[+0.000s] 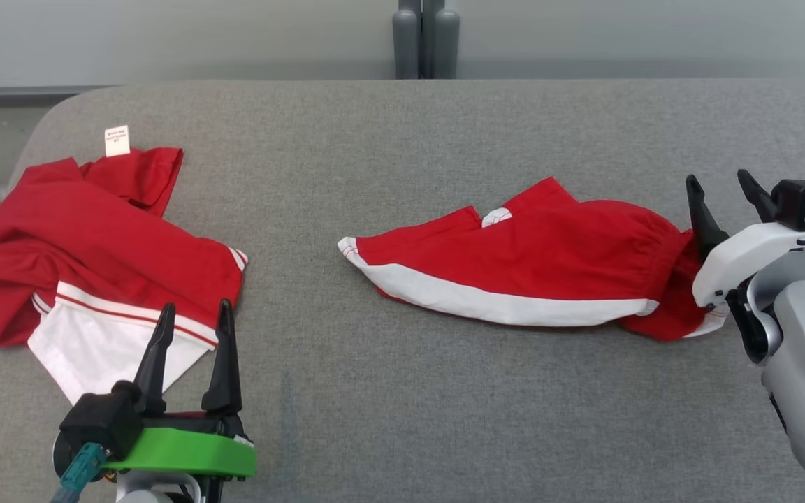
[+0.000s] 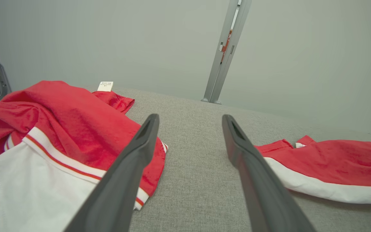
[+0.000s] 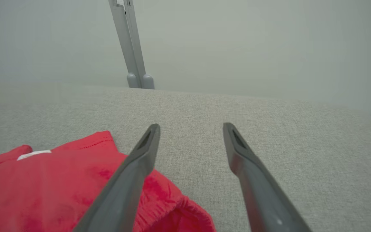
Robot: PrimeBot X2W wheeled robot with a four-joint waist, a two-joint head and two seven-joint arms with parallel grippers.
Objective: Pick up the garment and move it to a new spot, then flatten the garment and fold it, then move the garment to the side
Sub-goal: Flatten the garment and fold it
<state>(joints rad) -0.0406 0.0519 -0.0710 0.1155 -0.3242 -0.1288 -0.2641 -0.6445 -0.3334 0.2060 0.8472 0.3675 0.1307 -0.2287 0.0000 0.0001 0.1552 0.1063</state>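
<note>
A red garment with a white band along its near edge lies stretched out on the grey table, right of centre. Its gathered waist end is bunched at the right. My right gripper stands open just beyond that end, its left finger beside the cloth and nothing between the fingers. In the right wrist view the garment lies under and left of the open right gripper. My left gripper is open at the lower left, empty. The left wrist view has the garment to the right of the left gripper.
A second red and white garment lies crumpled at the table's left end, a white label at its far side; it is also in the left wrist view. Grey posts stand behind the table's far edge.
</note>
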